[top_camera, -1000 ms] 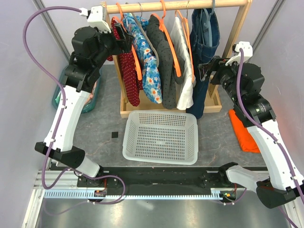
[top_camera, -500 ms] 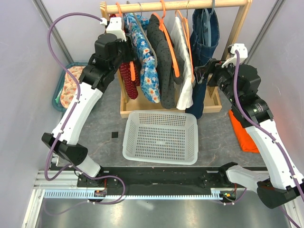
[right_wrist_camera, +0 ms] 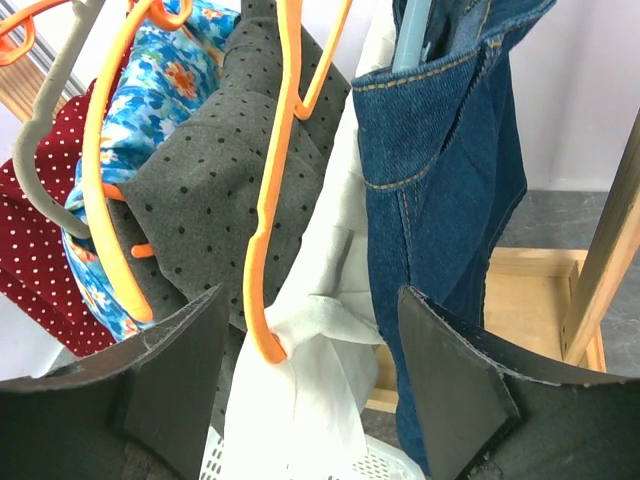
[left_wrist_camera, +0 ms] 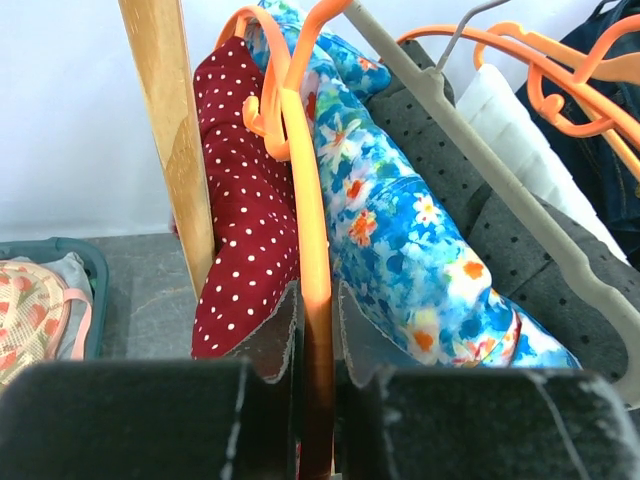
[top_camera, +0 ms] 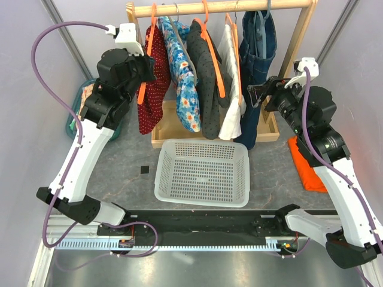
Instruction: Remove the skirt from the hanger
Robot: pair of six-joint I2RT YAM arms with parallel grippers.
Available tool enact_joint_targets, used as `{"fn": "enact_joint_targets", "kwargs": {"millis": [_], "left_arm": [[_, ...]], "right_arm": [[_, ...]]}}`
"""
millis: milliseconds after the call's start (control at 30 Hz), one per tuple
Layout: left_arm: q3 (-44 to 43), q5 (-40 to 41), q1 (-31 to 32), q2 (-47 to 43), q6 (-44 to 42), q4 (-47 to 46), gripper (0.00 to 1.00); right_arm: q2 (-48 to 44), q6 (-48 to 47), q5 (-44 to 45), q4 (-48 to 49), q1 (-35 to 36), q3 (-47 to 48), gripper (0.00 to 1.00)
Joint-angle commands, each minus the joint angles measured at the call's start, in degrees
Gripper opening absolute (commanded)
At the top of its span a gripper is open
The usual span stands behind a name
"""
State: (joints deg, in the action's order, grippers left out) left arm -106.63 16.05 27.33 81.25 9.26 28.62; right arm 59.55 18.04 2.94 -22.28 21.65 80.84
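Note:
A red skirt with white dots (top_camera: pixel 153 89) (left_wrist_camera: pixel 238 240) hangs on an orange hanger (top_camera: pixel 142 91) (left_wrist_camera: pixel 310 230) at the left end of the wooden rail (top_camera: pixel 221 7). My left gripper (top_camera: pixel 145 70) (left_wrist_camera: pixel 317 335) is shut on the lower arm of that hanger, which is pinched between both pads. The skirt hangs tilted out to the left, apart from the blue floral garment (top_camera: pixel 182 78). My right gripper (top_camera: pixel 258 94) (right_wrist_camera: pixel 310 385) stands open in front of a white garment (right_wrist_camera: pixel 330 340) and the jeans (right_wrist_camera: pixel 440 170), holding nothing.
A grey dotted garment (top_camera: pixel 206 81) hangs mid-rail. A white perforated basket (top_camera: pixel 203 197) sits below the rack's wooden base (top_camera: pixel 158 137). A teal tub of clothes (top_camera: pixel 76 119) stands at the left wall, and an orange cloth (top_camera: pixel 305 164) lies at the right.
My left gripper has closed on the orange hanger and drawn it and the red skirt leftward, away from the floral garment. The right arm has barely moved.

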Motion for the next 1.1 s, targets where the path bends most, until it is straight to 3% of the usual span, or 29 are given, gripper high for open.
{"fn": "enact_joint_targets", "kwargs": {"millis": [0,167,300,433,767,1067], "left_arm": [[-0.9,0.2,-0.1,-0.1,-3.0,-3.7,0.02],[-5.1,-0.1,-0.1,1.8,-3.6,-5.0,0.02],[-17.1,-1.5,-0.2,6.6,-5.0,-5.2,0.02],[-21.2,-4.0,-0.2,6.5,-5.0,-5.2,0.02],[-18.2,-15.9,-1.3,-3.2,-0.6,3.3,0.02],[-8.2,-25.1,-1.2,-15.5,-2.2,11.4,0.02]], "right_arm": [[-1.5,1.0,-0.7,2.2,0.4,-0.9,0.75],[-2.1,1.6,-1.1,2.9,0.4,-1.6,0.73],[-2.2,2.1,-2.1,3.4,0.4,-2.3,0.72],[-2.8,1.9,-1.9,3.3,0.3,-3.5,0.71],[-2.9,1.4,-2.7,2.8,0.4,-4.3,0.68],[-1.7,4.4,-7.8,3.6,0.6,-2.5,0.67]]}}
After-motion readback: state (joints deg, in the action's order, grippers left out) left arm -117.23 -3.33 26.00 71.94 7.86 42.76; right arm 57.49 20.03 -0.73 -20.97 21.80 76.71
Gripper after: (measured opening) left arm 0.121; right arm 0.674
